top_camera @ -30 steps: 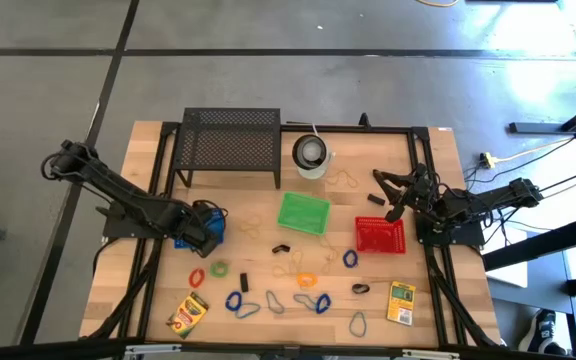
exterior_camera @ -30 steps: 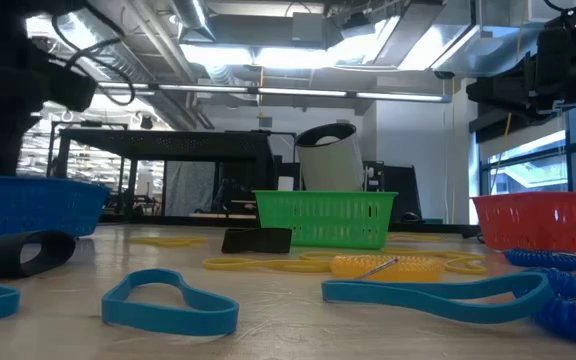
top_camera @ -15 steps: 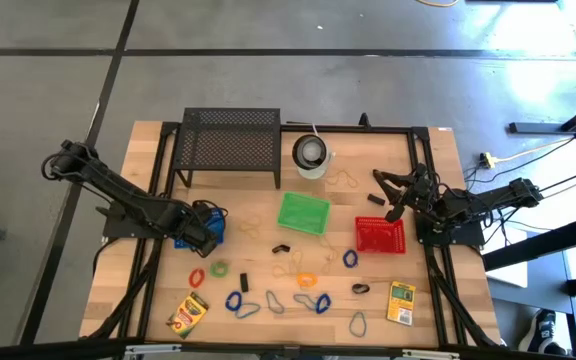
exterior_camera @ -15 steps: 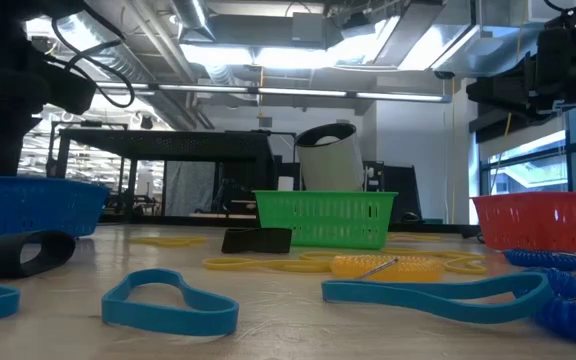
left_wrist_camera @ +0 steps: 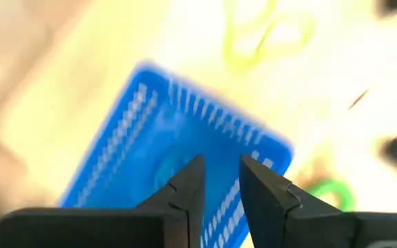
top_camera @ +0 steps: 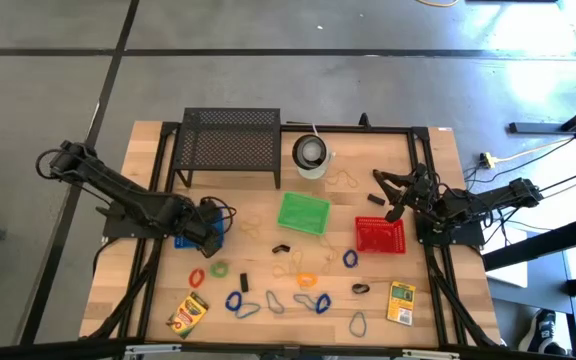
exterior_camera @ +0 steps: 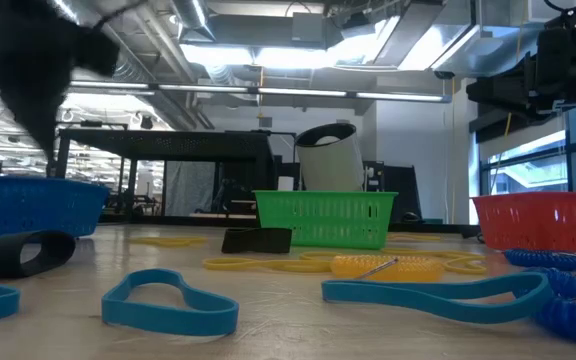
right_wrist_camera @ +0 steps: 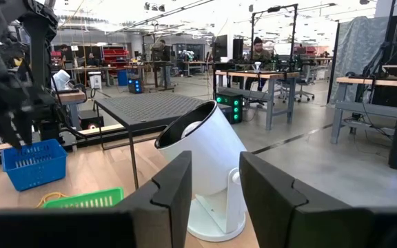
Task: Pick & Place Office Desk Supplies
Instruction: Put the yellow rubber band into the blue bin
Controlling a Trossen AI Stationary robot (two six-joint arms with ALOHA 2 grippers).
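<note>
High view showed the left tool point(top_camera: 211, 222) over the blue basket point(top_camera: 196, 228), its fingers point(left_wrist_camera: 188, 186) parted by a narrow gap with nothing between them in the left wrist view. The right tool point(top_camera: 396, 196) waited above the red basket point(top_camera: 380, 235), fingers a little apart and empty. The supplies lay scattered on the bench point(top_camera: 448, 300): a red loop point(top_camera: 196, 275), a green loop point(top_camera: 218, 268), blue loops point(top_camera: 236, 302), an orange one point(top_camera: 307, 280), a small black clip point(top_camera: 281, 248) and two crayon boxes point(top_camera: 188, 314) near the front edge. The loops looked light, thin and flexible, likely to flatten or slide when pinched, so taking one strand across its width seemed best. The boxes looked stiff and light; gripping across the narrow sides would suit them.
</note>
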